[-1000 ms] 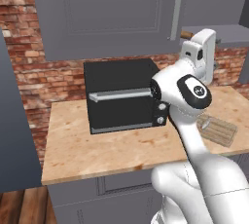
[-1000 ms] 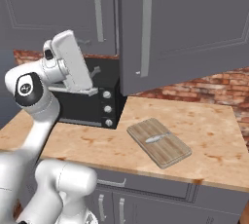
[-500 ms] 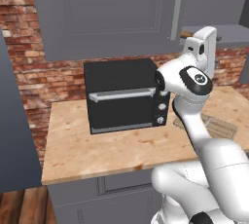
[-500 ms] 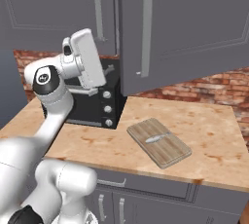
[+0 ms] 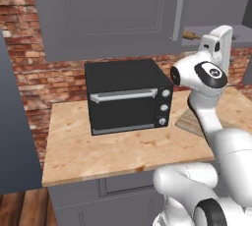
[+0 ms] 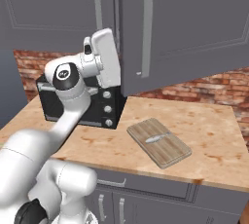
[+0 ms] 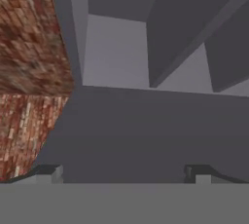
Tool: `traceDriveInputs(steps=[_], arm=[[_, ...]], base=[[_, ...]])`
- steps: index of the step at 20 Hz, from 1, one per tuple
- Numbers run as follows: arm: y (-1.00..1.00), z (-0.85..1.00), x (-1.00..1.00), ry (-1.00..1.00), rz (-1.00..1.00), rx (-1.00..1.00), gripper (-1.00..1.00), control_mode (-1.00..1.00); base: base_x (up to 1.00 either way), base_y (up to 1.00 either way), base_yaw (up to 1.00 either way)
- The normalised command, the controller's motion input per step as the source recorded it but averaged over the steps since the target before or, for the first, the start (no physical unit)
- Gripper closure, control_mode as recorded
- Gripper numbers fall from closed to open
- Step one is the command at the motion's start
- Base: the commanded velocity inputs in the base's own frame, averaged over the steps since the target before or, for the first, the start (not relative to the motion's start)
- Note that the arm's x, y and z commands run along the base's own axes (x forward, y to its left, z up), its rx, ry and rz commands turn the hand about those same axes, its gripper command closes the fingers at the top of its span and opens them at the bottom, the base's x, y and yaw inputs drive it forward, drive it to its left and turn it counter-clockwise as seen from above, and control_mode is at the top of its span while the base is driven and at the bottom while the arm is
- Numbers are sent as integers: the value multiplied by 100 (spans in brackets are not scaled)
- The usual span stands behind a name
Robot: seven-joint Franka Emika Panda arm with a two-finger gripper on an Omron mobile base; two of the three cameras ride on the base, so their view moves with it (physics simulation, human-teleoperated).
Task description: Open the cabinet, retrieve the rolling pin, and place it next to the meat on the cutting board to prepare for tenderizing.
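Note:
The grey cabinet [image 5: 113,14] has its left door closed, while its right door [image 6: 194,23] stands swung open toward me. On the bottom shelf, just right of the closed door, one brown end of the rolling pin [image 5: 189,36] shows. My white hand [image 5: 219,43] is raised beside that shelf, right of the pin. My gripper [image 7: 124,172] is open with nothing between its fingertips and faces the grey underside and inside of the cabinet. The cutting board [image 6: 158,142] lies on the counter with a small pale piece of meat [image 6: 154,139] on it.
A black toaster oven [image 5: 128,97] stands on the light wood countertop [image 5: 113,151] under the closed door, left of the board. A red brick wall [image 5: 29,87] runs behind it. The open door's long bar handle [image 6: 146,33] hangs close to my hand.
My hand has risen and swung right, from in front of the oven toward the open cabinet shelf. The jaws stayed open. Board and meat have not moved.

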Motion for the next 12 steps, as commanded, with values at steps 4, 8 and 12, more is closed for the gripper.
traceDriveInputs(steps=[4,8,12], arm=[[-50,0,1,0,-9,0,-100,-100],[-51,0,-2,0,-16,0,-100,-100],[-63,0,-20,0,-19,0,-100,-100]], base=[[0,0,0],[0,0,0],[0,0,0]])
